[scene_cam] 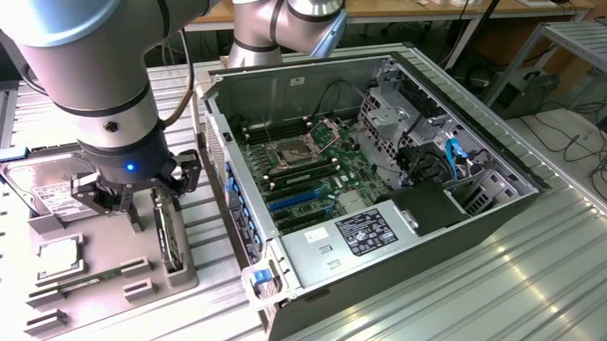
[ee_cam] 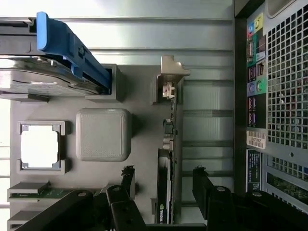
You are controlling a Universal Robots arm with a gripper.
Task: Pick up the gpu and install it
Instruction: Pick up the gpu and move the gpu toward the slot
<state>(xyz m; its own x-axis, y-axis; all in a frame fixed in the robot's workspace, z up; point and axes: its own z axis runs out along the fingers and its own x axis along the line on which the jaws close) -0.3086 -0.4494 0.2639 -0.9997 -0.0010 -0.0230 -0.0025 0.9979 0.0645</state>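
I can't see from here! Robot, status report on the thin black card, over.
Gripper open, fingers straddling thin flat black gpu card, not gripping. Card stands on edge in grey tray. Nothing blocking.

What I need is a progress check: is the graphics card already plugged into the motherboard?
No: the graphics card stands on edge in the grey tray beside the computer case, between the open fingers.

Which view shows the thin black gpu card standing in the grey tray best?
The wrist view: the gpu runs edge-on with its pale metal bracket clear, and the open gripper straddles it. In the exterior view it is a dark sliver in the grey tray, partly behind the gripper.
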